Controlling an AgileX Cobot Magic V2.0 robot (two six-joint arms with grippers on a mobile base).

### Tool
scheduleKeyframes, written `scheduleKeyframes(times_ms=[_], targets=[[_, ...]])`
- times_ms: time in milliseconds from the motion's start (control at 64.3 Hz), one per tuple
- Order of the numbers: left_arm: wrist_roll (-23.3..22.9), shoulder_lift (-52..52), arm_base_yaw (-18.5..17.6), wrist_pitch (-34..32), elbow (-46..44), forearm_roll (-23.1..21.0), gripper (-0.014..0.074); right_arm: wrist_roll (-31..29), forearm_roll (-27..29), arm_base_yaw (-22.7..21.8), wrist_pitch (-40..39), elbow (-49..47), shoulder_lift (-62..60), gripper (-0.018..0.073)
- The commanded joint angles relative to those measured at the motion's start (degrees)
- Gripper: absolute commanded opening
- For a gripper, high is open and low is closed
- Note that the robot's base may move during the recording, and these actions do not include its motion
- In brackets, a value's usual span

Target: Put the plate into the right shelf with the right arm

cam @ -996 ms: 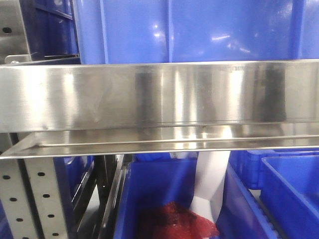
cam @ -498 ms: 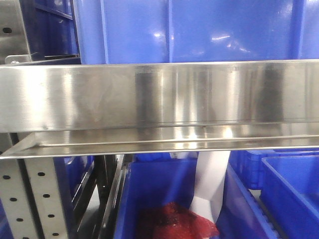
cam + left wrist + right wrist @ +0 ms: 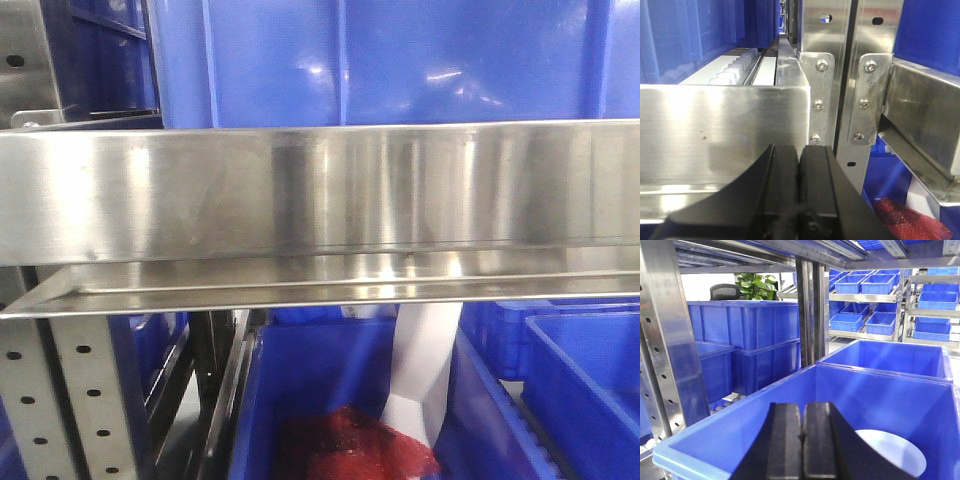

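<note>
The plate is leaning on its edge in a blue bin, just under the right gripper. Only part of the plate is showing, because the gripper is hiding its near side. The right gripper's two black fingers are pressed together and are holding nothing. The left gripper is pressed together too, empty, and pointing at the shiny metal shelf.

The plate is looking hard, smooth and shiny, so it is probably slippery and could break if dropped. It is likely light. It is wider than the gripper, so the best place to pinch it is the thin rim.

I am counting one plate and two grippers. Blue bins are sitting everywhere, too many to count. One green plant is peeking out at the back.
</note>
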Motion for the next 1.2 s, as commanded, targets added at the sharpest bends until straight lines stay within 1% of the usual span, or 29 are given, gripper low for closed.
scheduleKeyframes(times_ms=[0, 202, 311, 373, 420, 467, 544, 622, 716, 793, 887, 980, 1104, 1182], targets=[[-0.19, -0.3, 0.08, -4.92, 0.46, -0.23, -0.0047, -0.49, 0.02, -0.35, -4.18, -2.01, -0.34, 0.0056], [-0.19, -0.3, 0.08, -4.92, 0.46, -0.23, -0.0047, -0.49, 0.02, -0.35, -4.42, -1.86, -0.34, 0.0056], [-0.19, -0.3, 0.08, -4.92, 0.46, -0.23, -0.0047, -0.49, 0.02, -0.28, -5.25, 0.67, -1.09, 0.0056], [-0.19, -0.3, 0.08, -4.92, 0.46, -0.23, -0.0047, -0.49, 0.02, -0.24, -6.09, 3.87, -2.86, 0.0056], [-0.19, -0.3, 0.08, -4.92, 0.46, -0.23, -0.0047, -0.49, 0.02, -0.24, -8.71, 6.87, -4.09, 0.0056], [-0.19, -0.3, 0.08, -4.92, 0.46, -0.23, -0.0047, -0.49, 0.02, -0.24, -13.98, 10.42, -6.42, 0.0056], [-0.19, -0.3, 0.08, -4.92, 0.46, -0.23, -0.0047, -0.49, 0.02, -0.24, -19.12, 16.75, -10.78, 0.0056], [-0.19, -0.3, 0.08, -4.92, 0.46, -0.23, -0.0047, -0.44, -0.04, -0.52, -26.0, 23.52, -16.3, 0.0056], [-0.19, -0.3, 0.08, -4.92, 0.46, -0.23, -0.0047, 0.22, -0.15, -1.76, -32.0, 31.37, -22.65, 0.0056], [-0.19, -0.3, 0.08, -4.92, 0.46, -0.23, -0.0047, 1.76, -1.66, -3.84, -34.7, 37.1, -27.53, 0.0056], [-0.19, -0.3, 0.08, -4.92, 0.46, -0.23, -0.0047, 3.16, -5.08, -6.99, -34.76, 42.35, -32.27, 0.0056], [-0.19, -0.3, 0.08, -4.92, 0.46, -0.23, -0.0047, 5.25, -8.02, -10.8, -33.1, 45.11, -35.08, 0.0056], [-0.19, -0.3, 0.08, -4.92, 0.46, -0.23, -0.0047, 9.21, -12.96, -15.92, -28.24, 46.22, -37.53, 0.0056], [-0.19, -0.3, 0.08, -4.92, 0.46, -0.23, -0.0047, 11.81, -16.78, -17.3, -24.43, 46.22, -38.36, 0.0056]])
